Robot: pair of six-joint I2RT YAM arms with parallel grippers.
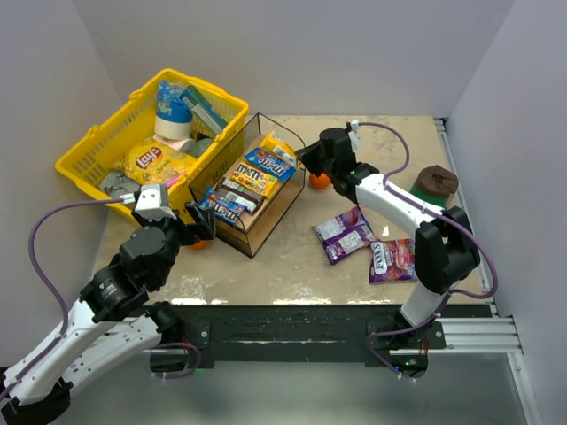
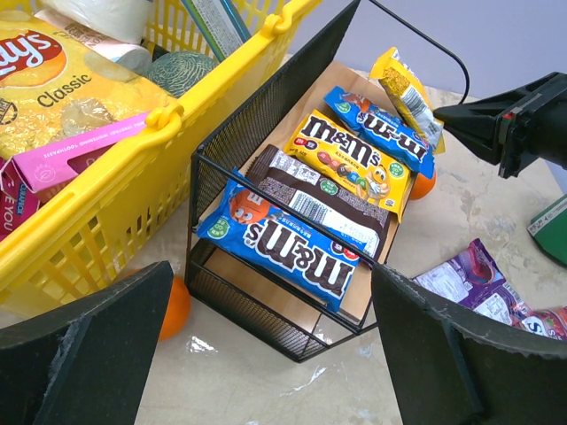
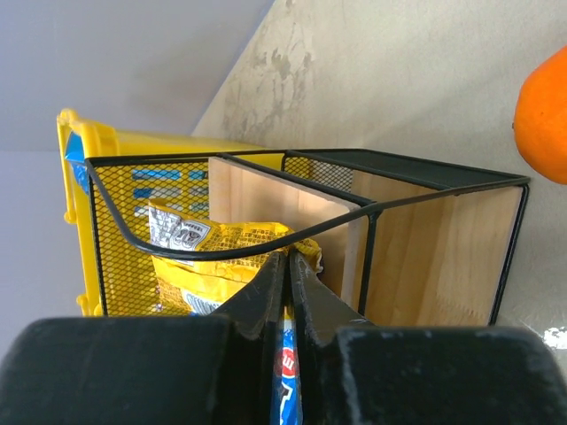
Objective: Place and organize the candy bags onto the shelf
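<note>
**Shelf crowded by basket and oranges, 2 bags left loose**

At far left a yellow basket (image 1: 89,150) holds a Lay's bag (image 1: 155,161) and other goods, and its right wall stands just beside the left side of the shelf (image 1: 266,232). The left claw (image 2: 272,274) hangs released over the shelf's near end, fingers wide apart and grasping nothing. An orange (image 1: 200,241) lies on the surface (image 1: 292,274) just beside the shelf's near left corner, close to that claw.

The shelf stands in the middle. 5 candy bags (image 1: 252,173) overlap on its slanted board: blue, brown, yellow, blue, then a crumpled yellow packet (image 2: 403,88) at the far end. The right claw (image 3: 285,261) reaches in at that far end, clenched on the edge of the crumpled yellow packet.

A second orange (image 1: 319,181) sits just beside the shelf's right side, under the right arm. Further right, 1 purple packet (image 1: 345,235) and 1 pink packet (image 1: 392,259) lie on the surface, apart from the shelf. A brown round object (image 1: 436,181) sits at far right.

The surface is beige and mottled. Pale grey walls (image 1: 310,53) enclose it on 3 sides, and a black rail (image 1: 292,332) runs along the near edge.
</note>
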